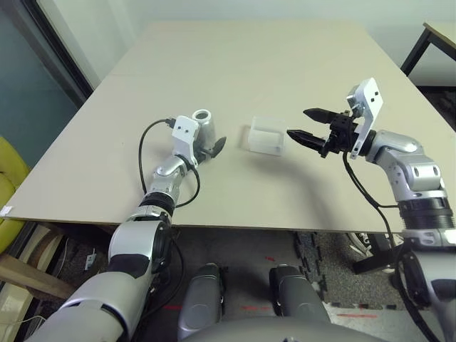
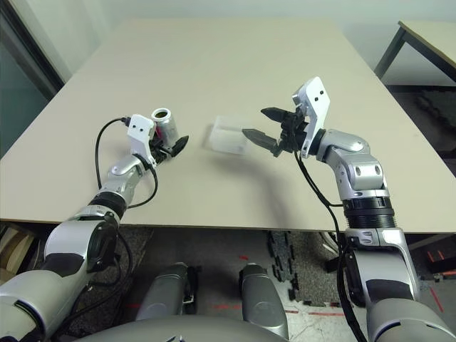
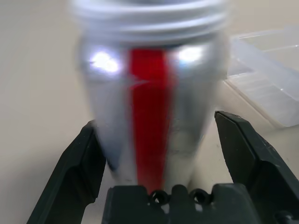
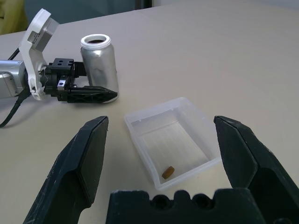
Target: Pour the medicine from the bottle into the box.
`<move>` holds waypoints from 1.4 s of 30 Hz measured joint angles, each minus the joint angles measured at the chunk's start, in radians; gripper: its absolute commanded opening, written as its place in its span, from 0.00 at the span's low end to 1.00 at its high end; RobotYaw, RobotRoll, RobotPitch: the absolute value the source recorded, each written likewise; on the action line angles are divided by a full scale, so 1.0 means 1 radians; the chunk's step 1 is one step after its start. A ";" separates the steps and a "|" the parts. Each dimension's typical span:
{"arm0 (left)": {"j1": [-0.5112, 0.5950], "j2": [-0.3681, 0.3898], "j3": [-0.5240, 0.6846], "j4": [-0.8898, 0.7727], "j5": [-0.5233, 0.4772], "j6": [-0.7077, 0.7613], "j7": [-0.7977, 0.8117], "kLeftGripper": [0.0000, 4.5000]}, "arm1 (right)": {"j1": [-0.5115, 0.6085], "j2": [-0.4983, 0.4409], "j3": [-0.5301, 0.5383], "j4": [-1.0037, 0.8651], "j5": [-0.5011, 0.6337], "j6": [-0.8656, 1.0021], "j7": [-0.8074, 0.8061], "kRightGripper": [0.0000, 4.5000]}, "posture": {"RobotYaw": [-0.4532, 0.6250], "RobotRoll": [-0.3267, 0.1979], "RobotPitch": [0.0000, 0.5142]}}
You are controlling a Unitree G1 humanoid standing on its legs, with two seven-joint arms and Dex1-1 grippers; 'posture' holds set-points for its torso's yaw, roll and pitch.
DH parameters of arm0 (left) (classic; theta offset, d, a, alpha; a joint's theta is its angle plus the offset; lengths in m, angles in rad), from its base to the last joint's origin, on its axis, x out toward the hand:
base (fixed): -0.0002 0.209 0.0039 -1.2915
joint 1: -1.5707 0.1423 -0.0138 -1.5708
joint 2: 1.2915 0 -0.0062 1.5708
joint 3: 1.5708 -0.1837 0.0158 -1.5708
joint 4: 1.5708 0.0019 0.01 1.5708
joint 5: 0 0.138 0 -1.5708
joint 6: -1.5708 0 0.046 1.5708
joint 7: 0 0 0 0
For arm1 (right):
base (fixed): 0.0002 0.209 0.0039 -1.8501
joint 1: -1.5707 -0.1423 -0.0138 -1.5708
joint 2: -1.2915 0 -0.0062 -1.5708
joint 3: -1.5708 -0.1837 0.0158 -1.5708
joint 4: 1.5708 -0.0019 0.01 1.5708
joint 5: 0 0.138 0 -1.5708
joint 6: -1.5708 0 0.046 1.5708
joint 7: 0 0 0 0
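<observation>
The bottle [image 1: 204,125] stands upright on the table with its round mouth open and a red mark on its label [image 3: 149,107]. My left gripper [image 1: 211,140] is open around its lower part, with a gap showing on each side of the bottle in the left wrist view. To the right of the bottle lies the clear box [image 1: 267,146], and one small brown pill [image 4: 168,171] rests in it near one wall. My right gripper [image 1: 308,127] hangs open just right of the box and a little above the table, with nothing between its fingers.
The beige table [image 1: 235,64] stretches far beyond the objects; its front edge runs near my arms. A black cable [image 1: 144,146] loops from the left wrist. A second table's corner [image 1: 436,37] stands at the far right, and a yellow seat [image 1: 10,178] is at the left.
</observation>
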 measured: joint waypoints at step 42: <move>0.428 0.185 0.106 -0.832 -0.236 0.463 0.008 0.99 | 0.050 0.003 0.035 0.017 -0.013 -0.037 -0.001 1.00 | 0.38 0.62 0.12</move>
